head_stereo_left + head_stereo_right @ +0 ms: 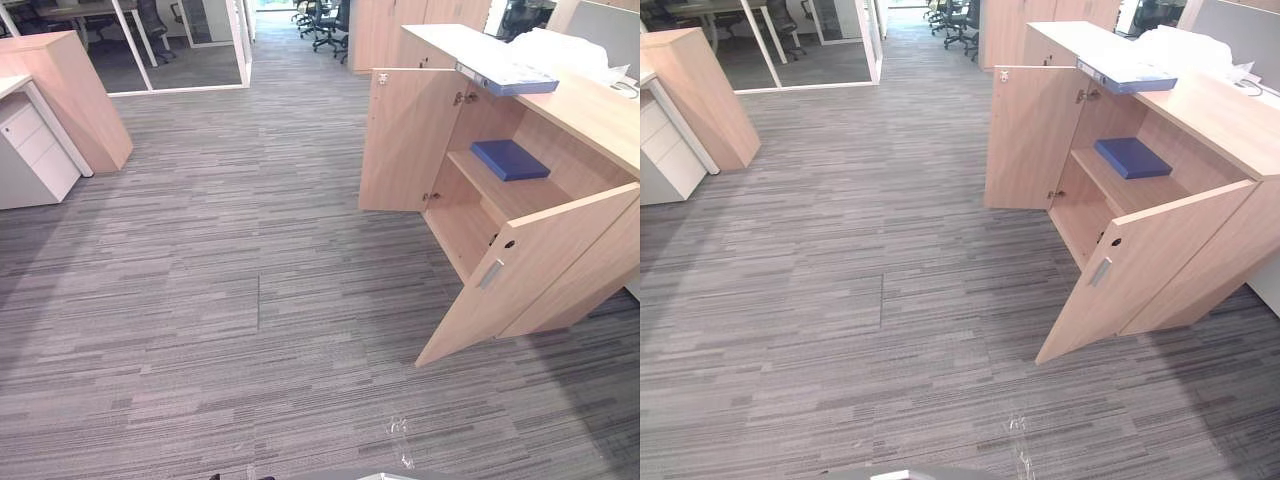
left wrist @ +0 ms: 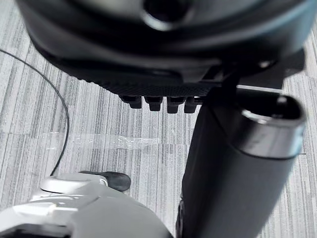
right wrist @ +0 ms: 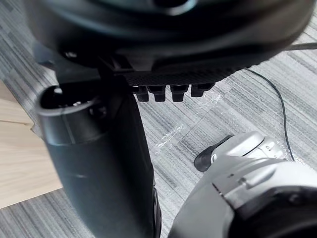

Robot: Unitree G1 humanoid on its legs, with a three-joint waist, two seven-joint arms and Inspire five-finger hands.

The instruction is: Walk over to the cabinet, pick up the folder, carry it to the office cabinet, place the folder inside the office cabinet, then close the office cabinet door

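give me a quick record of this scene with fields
cabinet: open, shelf showing
far door: swung open
near door: swung open toward the robot
blue folder: lying flat on the shelf inside
binder: on the cabinet top, at its front edge
left robot hand: open, empty, above the carpet
right robot hand: open, empty, above the carpet
not yet done: closing the doors

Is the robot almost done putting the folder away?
Mostly, it seems. Done: a blue folder lies on the shelf inside the office cabinet. In hand: nothing; the left hand and right hand hang empty above the carpet. Left: the near door and far door stand open, so closing remains.
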